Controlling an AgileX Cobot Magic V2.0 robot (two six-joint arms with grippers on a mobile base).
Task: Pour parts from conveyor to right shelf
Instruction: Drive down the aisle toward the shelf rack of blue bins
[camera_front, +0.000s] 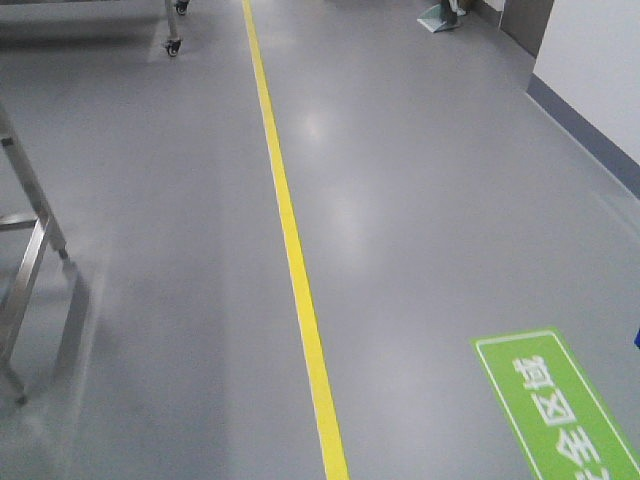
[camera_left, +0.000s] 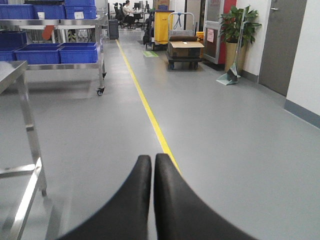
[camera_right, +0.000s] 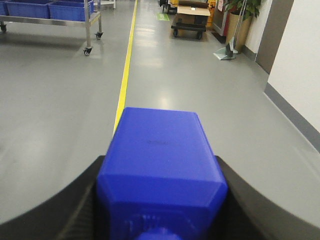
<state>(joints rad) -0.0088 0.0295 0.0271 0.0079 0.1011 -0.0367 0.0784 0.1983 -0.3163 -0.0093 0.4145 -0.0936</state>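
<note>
Factory logistics aisle
Glossy grey floor (camera_left: 240, 150) with a yellow lane line (camera_left: 150, 112), far-left wheeled steel rack (camera_left: 50, 22) of blue totes (camera_left: 77, 54), a box-laden cart (camera_left: 184, 61) (green floor sign (camera_front: 560, 410) near right)

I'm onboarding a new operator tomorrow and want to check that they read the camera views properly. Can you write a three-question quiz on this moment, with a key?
1. True or false: the left gripper is shut with nothing between its fingers.
2. What does the right gripper hold? A) a blue block B) a red cup C) nothing
3. Fill in the blank: the floor line running ahead of the robot is ____ in colour.

Key: 1 true; 2 A; 3 yellow.
</note>
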